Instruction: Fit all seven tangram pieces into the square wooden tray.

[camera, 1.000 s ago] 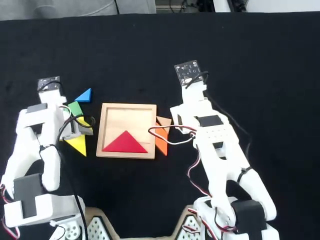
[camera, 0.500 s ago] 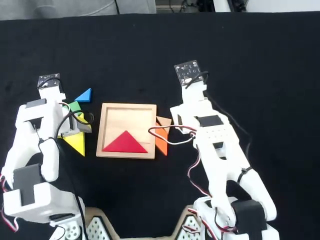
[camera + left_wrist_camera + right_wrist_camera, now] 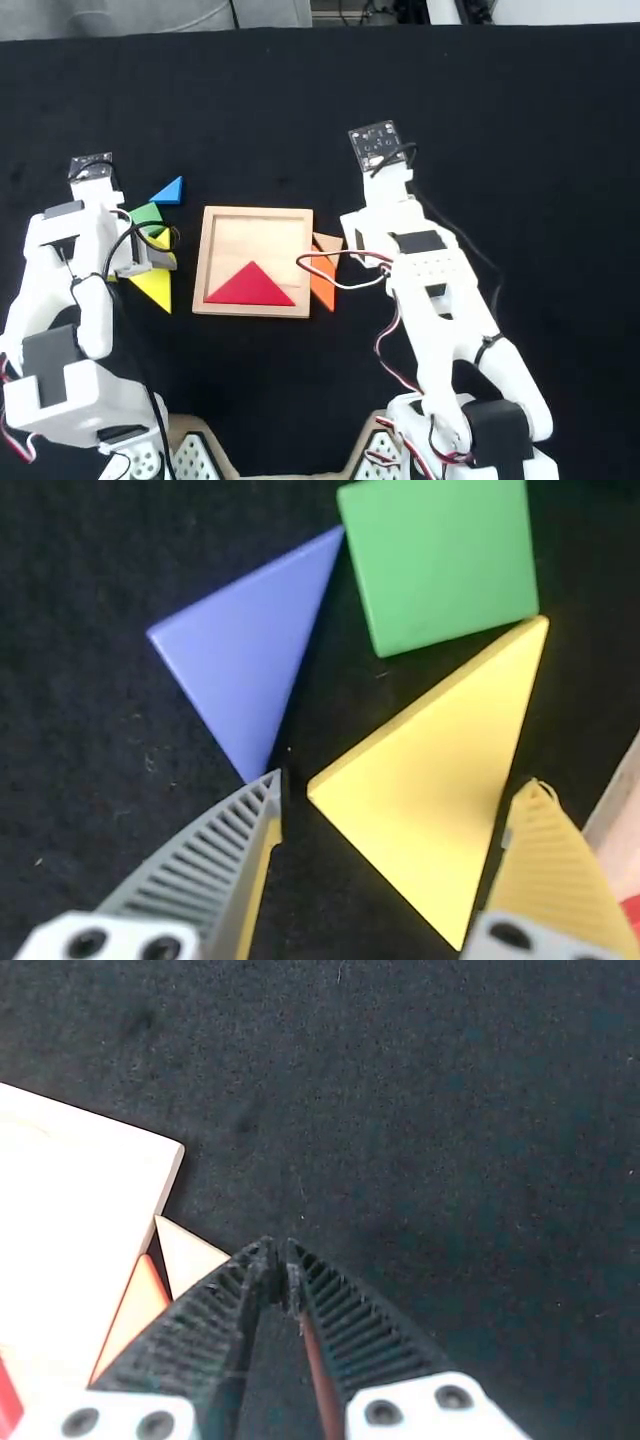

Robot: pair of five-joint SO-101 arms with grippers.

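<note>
Noted left gripper [image 3: 400, 785] with jaws spread wide, straddling yellow triangle [image 3: 430, 800] flat on black cloth [image 3: 90, 630]. Found grey finger [image 3: 220, 860] tip just beside one corner of that triangle, yellow finger [image 3: 545, 860] close along the opposite edge. Contact on either side: cannot tell. Logged violet triangle [image 3: 240, 665] just ahead of the grey fingertip, one point aimed at it, parted from the yellow piece by a thin gap. Logged green square [image 3: 440, 560] farther ahead of the jaws, one corner meeting the yellow triangle's far tip. Spotted pale edge of wooden tray [image 3: 618, 805] just outside the yellow finger.

Noted right gripper [image 3: 278, 1260] with jaws pressed together, tips meeting, nothing seen pinched. Found tan triangle [image 3: 185, 1250] just beside the tips on the tray side, orange piece [image 3: 130, 1318] behind it alongside one jaw, both just beside the tray's outer wall.

From the high view, placed the tray between the two sets of jaws, red triangle [image 3: 250, 285] lying flat inside. Marked blue triangle [image 3: 168, 191] beyond the green square, well ahead of the left jaws.
</note>
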